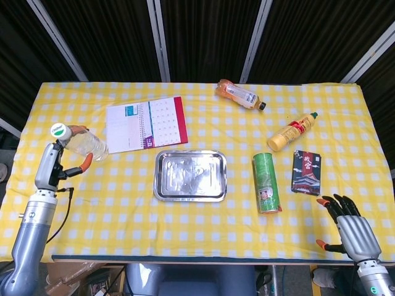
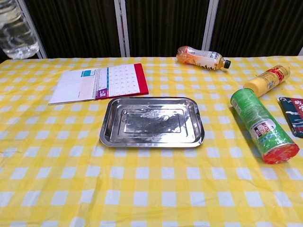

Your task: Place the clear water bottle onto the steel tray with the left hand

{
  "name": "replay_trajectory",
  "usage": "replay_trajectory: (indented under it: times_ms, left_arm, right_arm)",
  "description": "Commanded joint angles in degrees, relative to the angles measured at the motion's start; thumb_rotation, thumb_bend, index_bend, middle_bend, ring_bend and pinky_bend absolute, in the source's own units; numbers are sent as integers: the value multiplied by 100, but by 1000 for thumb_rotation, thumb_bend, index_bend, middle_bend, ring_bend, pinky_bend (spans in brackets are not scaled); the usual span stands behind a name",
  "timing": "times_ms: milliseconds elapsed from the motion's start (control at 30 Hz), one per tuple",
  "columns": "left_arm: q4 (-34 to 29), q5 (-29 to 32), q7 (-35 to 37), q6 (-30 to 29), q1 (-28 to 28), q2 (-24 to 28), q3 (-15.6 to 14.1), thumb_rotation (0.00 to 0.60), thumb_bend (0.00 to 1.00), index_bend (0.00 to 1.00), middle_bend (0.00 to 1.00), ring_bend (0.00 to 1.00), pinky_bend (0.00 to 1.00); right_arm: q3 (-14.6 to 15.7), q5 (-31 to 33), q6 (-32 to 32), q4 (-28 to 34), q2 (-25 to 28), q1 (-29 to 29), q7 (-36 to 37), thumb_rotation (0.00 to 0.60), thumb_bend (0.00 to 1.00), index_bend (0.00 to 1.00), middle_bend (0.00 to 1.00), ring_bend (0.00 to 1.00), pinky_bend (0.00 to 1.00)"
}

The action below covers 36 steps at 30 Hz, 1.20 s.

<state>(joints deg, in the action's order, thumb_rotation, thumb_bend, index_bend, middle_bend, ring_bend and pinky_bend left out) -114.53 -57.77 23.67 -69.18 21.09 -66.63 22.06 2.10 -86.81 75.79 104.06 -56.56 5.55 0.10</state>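
Above the surface's left edge my left hand (image 1: 50, 165) fingers grasp the clear water bottle (image 1: 80, 142), tilted; it could slip before the steel tray (image 1: 190, 175), right hand (image 1: 353, 231) released

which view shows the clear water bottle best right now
The head view: the clear plastic water bottle with its green-and-white cap shows whole there, gripped by the left hand beyond the left edge of the steel tray. The chest view catches only its lower body at the top-left corner, hand unseen.
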Motion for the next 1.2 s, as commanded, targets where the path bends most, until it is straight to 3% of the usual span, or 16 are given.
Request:
replay_trajectory:
  times_ms: [33, 200, 367, 800, 1200]
  left_arm:
    - [756, -201, 579, 335, -161, -246, -316, 600, 673, 555, 212, 0, 0]
    - [1471, -212, 1030, 713, -98, -574, -402, 600, 673, 556, 211, 0, 0]
    - [1516, -422, 1099, 744, -22, -689, -362, 600, 673, 559, 212, 0, 0]
    - [1109, -227, 263, 792, 340, -1009, -318, 600, 676, 564, 213, 0, 0]
    - [1622, 422, -520, 1164, 1160, -2295, -224, 600, 678, 564, 214, 0, 0]
  right_arm:
    - [2, -3, -4, 12, -6, 3, -24, 600, 158, 188, 149, 42, 19]
    - [1, 1, 8, 22, -11, -4, -48, 600, 158, 188, 149, 42, 19]
    - [0, 23, -23, 6, -19, 9, -56, 600, 158, 188, 149, 42, 19]
    - [3, -8, 8, 7, 5, -2, 20, 600, 158, 188, 149, 42, 19]
    - [-15, 13, 28, -52, 50, -9, 169, 600, 158, 188, 149, 42, 19]
